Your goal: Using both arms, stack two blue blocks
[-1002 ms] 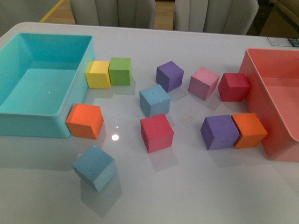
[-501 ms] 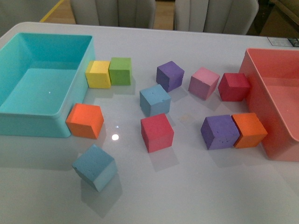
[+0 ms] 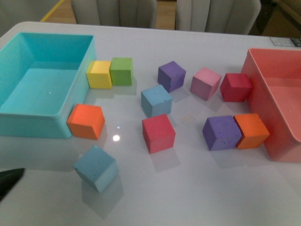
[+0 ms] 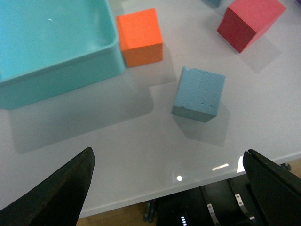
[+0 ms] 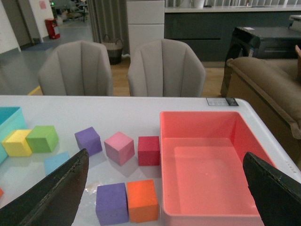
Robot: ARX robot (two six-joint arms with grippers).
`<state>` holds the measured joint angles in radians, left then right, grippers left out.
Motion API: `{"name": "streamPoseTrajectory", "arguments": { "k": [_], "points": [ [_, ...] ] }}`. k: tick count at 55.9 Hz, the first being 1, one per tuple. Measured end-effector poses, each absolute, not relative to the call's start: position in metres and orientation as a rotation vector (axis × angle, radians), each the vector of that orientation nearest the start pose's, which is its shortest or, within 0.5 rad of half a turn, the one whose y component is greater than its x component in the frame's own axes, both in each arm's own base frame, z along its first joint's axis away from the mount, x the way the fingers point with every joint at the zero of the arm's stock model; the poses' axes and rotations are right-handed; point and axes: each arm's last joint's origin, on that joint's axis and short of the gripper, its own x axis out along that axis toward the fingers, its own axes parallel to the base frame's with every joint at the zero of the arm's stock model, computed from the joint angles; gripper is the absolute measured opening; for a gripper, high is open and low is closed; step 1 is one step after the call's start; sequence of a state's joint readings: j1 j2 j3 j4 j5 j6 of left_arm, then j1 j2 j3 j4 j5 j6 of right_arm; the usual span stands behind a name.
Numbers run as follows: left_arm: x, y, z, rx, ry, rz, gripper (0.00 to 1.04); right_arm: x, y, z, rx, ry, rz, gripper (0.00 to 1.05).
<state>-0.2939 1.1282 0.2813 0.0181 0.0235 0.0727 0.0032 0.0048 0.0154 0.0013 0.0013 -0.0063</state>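
Front view: L arm (image 3: 8,181) shows only as a black wedge-shaped tip at lower-left edge of frame, pointing in toward centre; can't tell which part it is. L wrist view: L tool (image 4: 167,155) spread wide, two black tapered L fingers (image 4: 66,188) w/ a broad gap betw. tips, cam angled down at the worktop (image 4: 117,136). R wrist view: R tool (image 5: 164,155) likewise spread wide, black R fingers (image 5: 275,188) far apart, wrist held abt level, facing fwd across the worktop.
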Motion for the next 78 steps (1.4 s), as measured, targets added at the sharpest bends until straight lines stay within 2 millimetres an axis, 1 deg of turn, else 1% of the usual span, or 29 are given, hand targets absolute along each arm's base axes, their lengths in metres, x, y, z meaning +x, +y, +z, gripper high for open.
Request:
{"name": "streamPoseTrajectory", "arguments": {
  "k": [6, 12, 16, 22, 39, 45, 53, 59, 78],
  "points": [
    [0.189, -0.075, 0.103, 0.171, 0.922, -0.363, 0.96, 0.097, 0.000, 0.169, -0.006, -0.012, 0.002, 0.96],
    [0.207, -0.099, 0.080, 0.127, 1.023, -0.369, 0.96, 0.097, 0.000, 0.169, -0.006, -0.012, 0.002, 0.96],
    [0.219, -0.109, 0.070, 0.100, 1.057, -0.345, 0.96, 0.097, 0.000, 0.169, -0.006, -0.012, 0.002, 0.96],
    [0.232, -0.121, 0.061, 0.096, 1.075, -0.336, 0.96, 0.097, 0.000, 0.169, -0.006, -0.012, 0.002, 0.96],
    [0.250, -0.131, 0.046, 0.119, 1.123, -0.306, 0.96, 0.097, 0.000, 0.169, -0.006, -0.012, 0.002, 0.96],
    [0.259, -0.130, 0.046, 0.119, 1.125, -0.279, 0.96, 0.097, 0.000, 0.169, -0.006, -0.012, 0.002, 0.96],
    [0.273, -0.129, 0.052, 0.158, 1.077, -0.240, 0.96, 0.097, 0.000, 0.169, -0.006, -0.012, 0.002, 0.96],
    [0.274, -0.128, 0.051, 0.214, 1.058, -0.249, 0.96, 0.097, 0.000, 0.169, -0.006, -0.012, 0.002, 0.96],
    [0.276, -0.127, 0.037, 0.365, 1.050, -0.319, 0.96, 0.097, 0.000, 0.169, -0.006, -0.012, 0.002, 0.96]
  ]
}}
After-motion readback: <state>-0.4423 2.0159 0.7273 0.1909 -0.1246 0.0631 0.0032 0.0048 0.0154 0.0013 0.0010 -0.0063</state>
